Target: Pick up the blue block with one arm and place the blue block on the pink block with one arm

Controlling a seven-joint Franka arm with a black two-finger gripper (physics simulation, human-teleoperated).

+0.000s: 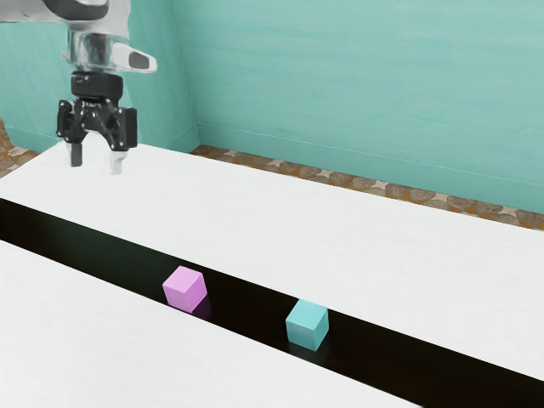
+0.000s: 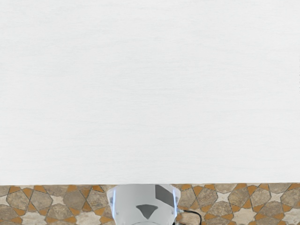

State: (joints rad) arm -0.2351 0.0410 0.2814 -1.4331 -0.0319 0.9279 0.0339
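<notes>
A blue block (image 1: 307,325) rests on the black strip of the table, near the front in the exterior view. A pink block (image 1: 185,288) sits on the same strip, a short way toward the exterior view's left of the blue one, not touching it. My gripper (image 1: 95,160) hangs high above the white table's far left part, well away from both blocks. Its fingers stand apart and hold nothing.
The white table (image 1: 340,229) is crossed by a black strip (image 1: 102,255) running diagonally. Patterned floor tiles (image 2: 47,206) lie past the table's edge below my hand. A teal wall (image 1: 357,76) stands behind. The robot's base (image 2: 143,204) is visible under the wrist camera.
</notes>
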